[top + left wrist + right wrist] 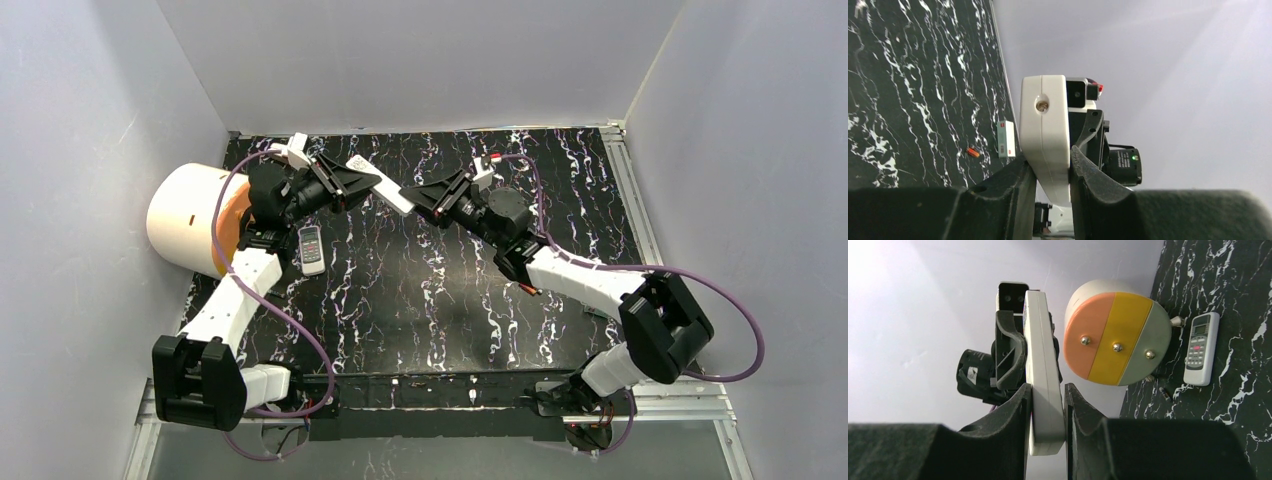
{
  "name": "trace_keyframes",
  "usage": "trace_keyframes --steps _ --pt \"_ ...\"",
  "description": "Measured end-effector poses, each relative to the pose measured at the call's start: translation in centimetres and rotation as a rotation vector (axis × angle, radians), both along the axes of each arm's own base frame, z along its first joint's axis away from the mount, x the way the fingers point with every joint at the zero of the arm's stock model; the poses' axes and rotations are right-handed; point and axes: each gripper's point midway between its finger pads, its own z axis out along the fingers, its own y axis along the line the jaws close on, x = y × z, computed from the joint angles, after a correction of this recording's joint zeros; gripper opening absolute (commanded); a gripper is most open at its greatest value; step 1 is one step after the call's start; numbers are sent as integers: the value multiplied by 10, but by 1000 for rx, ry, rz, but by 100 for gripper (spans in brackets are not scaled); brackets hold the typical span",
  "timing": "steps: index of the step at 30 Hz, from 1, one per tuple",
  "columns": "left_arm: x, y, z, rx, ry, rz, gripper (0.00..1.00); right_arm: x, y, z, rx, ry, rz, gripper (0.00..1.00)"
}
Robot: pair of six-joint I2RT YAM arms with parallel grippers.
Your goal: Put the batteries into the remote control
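A white remote control (398, 198) hangs in the air over the back of the table, held from both ends. My left gripper (372, 183) is shut on one end of the remote (1045, 130), and its fingers (1018, 175) press both faces. My right gripper (418, 195) is shut on the other end (1044, 385). One small orange-red battery (973, 152) lies on the black marbled table (908, 100) beside a small flat white piece (1006, 139). No other battery shows clearly.
A second, grey-white remote with buttons (312, 250) lies face up at the left (1201, 347). A white drum on its side (185, 215) with an orange, yellow and grey face (1118, 332) stands beside it. A tiny dark item (1163, 391) lies near the drum.
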Motion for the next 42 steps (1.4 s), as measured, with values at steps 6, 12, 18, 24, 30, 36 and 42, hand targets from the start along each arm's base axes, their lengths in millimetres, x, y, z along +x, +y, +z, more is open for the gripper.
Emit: trace_keyframes --steps 6,12,18,24,30,36,42 --pt "10 7 -13 23 6 69 0 11 9 -14 -51 59 -7 20" --pt "11 8 -22 47 18 81 0 12 8 -23 -76 87 -15 37" --pt "1 -8 -19 94 -39 8 0 5 -2 -30 -120 103 -35 65" --pt "-27 -34 -12 93 -76 -206 0 -17 -36 -31 -116 11 -23 90" --pt "-43 -35 -13 91 -95 -316 0 -39 -54 -13 -198 -240 106 89" --pt "-56 -35 -11 89 -124 -375 0 -61 -31 -8 -272 -428 348 68" --pt "-62 -35 -11 94 -143 -392 0 -64 -20 -22 -278 -434 450 40"
